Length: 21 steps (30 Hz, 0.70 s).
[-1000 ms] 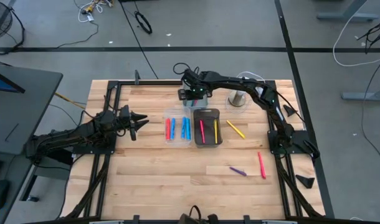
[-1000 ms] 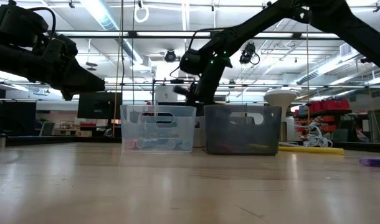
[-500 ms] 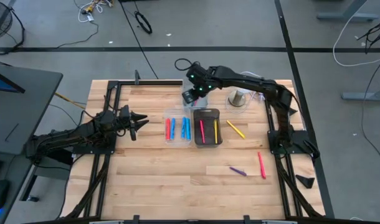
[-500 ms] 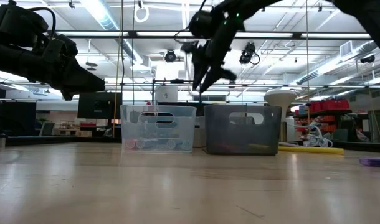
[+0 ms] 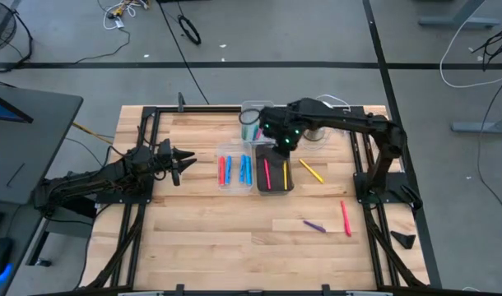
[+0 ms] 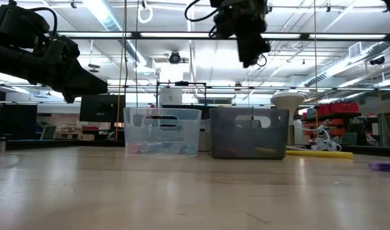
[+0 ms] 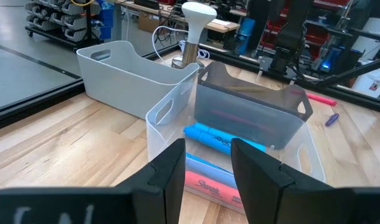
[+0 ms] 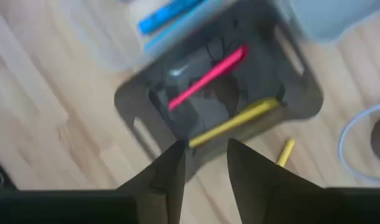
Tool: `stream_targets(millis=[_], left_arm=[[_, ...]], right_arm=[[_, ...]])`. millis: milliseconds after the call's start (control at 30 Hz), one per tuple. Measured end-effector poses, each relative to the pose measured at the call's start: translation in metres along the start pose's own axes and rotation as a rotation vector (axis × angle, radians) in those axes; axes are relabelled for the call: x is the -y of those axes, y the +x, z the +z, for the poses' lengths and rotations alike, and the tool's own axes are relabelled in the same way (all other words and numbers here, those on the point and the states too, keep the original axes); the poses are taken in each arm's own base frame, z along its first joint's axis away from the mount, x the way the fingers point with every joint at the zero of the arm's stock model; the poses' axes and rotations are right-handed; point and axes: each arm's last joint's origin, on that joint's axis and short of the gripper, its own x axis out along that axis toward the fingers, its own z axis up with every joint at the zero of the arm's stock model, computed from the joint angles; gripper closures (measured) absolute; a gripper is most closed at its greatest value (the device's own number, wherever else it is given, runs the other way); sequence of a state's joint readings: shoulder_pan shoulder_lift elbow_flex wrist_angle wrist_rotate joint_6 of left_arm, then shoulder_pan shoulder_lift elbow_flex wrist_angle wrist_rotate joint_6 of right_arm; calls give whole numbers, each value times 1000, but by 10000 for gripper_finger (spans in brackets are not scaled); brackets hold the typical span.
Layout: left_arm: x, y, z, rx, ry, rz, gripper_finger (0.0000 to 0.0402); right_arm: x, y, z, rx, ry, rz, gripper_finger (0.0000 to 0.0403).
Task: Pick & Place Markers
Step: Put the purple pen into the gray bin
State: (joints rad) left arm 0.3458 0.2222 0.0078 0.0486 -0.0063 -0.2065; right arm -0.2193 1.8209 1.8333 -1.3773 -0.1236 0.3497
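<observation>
- The right hand (image 5: 285,145) hangs over the far end of the dark bin (image 5: 274,191), near the middle of the table (image 5: 202,238). In the low view it is well above the bin's rim.
- In the right wrist view its 2 fingers (image 8: 168,177) stand a little apart, with nothing between them: released and empty.
- The dark bin holds 2 markers side by side: a pink marker (image 5: 267,173) and a yellow marker (image 5: 285,171).
- The clear bin (image 5: 219,182) stands just beside the dark bin, on the side toward the table's left edge. It holds a red marker (image 5: 221,170) and blue markers (image 5: 244,168), all lying flat.
- 3 markers lie loose on the bare table toward its right edge:
  - a yellow loose marker (image 5: 311,171) near the dark bin;
  - a pink loose marker (image 5: 346,218) closer to the near right corner;
  - a purple marker (image 5: 314,225) near that pink one, on its left.
- A second pale bin (image 7: 128,81) stands behind the clear bin, toward the table's far edge.
- The left hand (image 5: 183,159) waits near the table's left edge, raised off the wood and pointing at the clear bin. Its fingers (image 7: 171,174) stand slightly apart and grasp nothing.
</observation>
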Motion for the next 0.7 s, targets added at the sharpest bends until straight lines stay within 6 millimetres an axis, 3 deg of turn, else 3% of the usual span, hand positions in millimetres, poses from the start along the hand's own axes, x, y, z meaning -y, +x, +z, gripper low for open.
stream_targets(millis=[267, 700], left_arm=[[0, 0, 0, -1, 0, 0, 266], [0, 0, 0, 0, 0, 0, 266]], right_arm=[[-21, 6, -43, -51, -81, 0, 282], [-33, 35, -152, -132, 6, -4, 282]])
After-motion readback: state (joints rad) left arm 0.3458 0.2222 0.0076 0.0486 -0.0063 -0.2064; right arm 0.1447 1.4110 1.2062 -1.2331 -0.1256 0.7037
